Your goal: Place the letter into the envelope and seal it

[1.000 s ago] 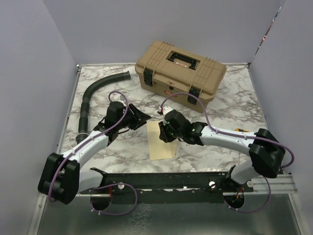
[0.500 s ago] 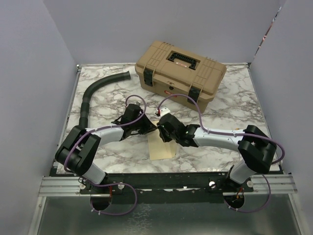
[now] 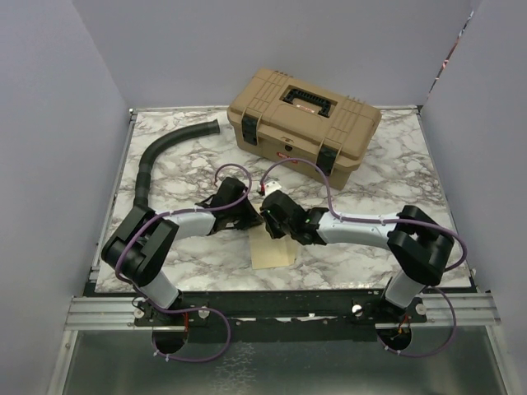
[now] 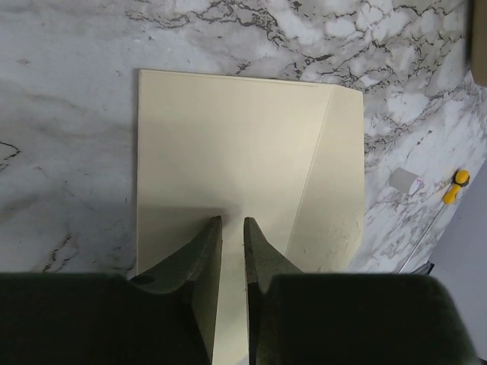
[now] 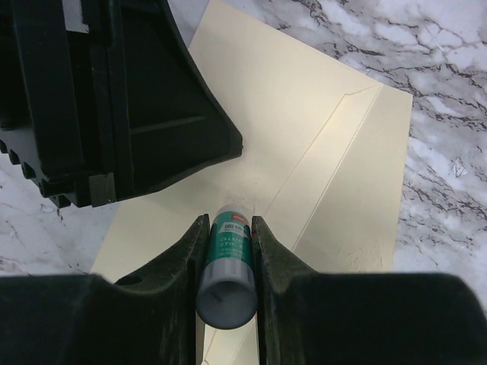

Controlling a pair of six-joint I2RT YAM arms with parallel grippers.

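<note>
The pale yellow envelope (image 3: 272, 248) lies flat on the marble table, with a flap crease showing in the left wrist view (image 4: 228, 144) and the right wrist view (image 5: 319, 122). My left gripper (image 3: 249, 217) is over its far end, fingers nearly together with nothing between them (image 4: 232, 221), tips down at the paper. My right gripper (image 3: 275, 222) is shut on a green glue stick (image 5: 228, 255), whose white tip touches the envelope near the crease (image 5: 228, 219). The left gripper's black body (image 5: 114, 99) sits close beside it. The letter is not in view.
A tan toolbox (image 3: 303, 123) stands at the back centre. A black corrugated hose (image 3: 152, 169) curves along the left side. A small yellow-handled tool (image 4: 455, 182) and a small white piece (image 4: 403, 181) lie on the marble to the right of the envelope.
My left arm has swung right and brought its gripper onto the envelope's far end. My right gripper has hardly moved, only come down a little.
</note>
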